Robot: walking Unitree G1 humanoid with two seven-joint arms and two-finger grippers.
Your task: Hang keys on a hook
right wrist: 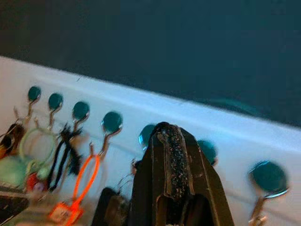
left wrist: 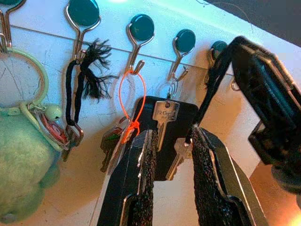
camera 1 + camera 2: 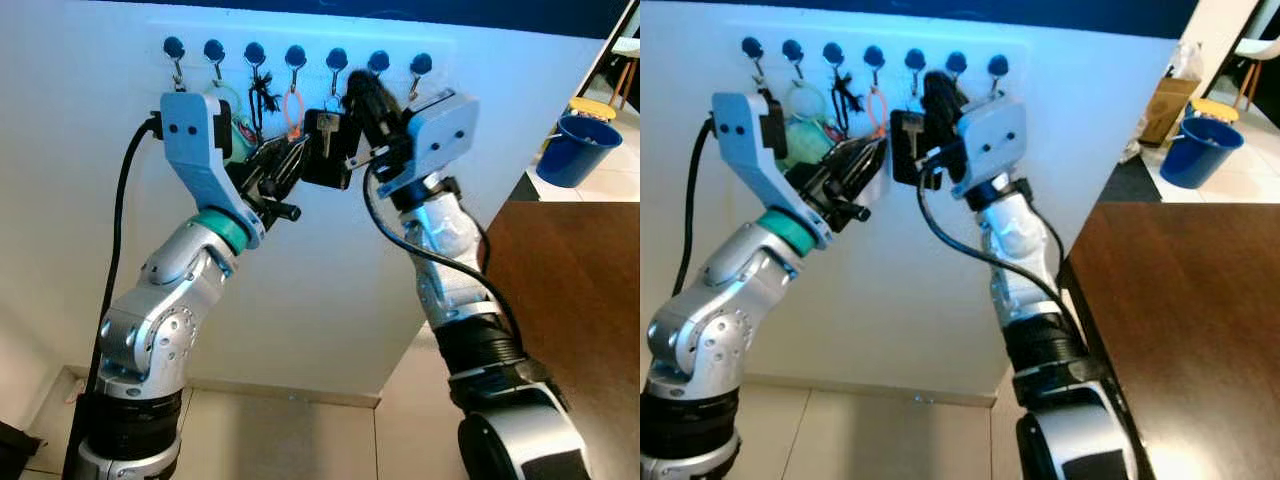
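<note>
Left gripper (image 2: 169,162): fingers parted, pointed up at the keys.
Keys (image 2: 165,117): hanging with a black fob just beyond its fingertips.
Right gripper (image 1: 173,141): fingers pressed together, tips at a hook (image 3: 337,62) above the keys.

Silver keys (image 2: 165,123), black fob (image 2: 186,123), orange loop (image 2: 131,101), teal hooks (image 2: 141,27)
</note>
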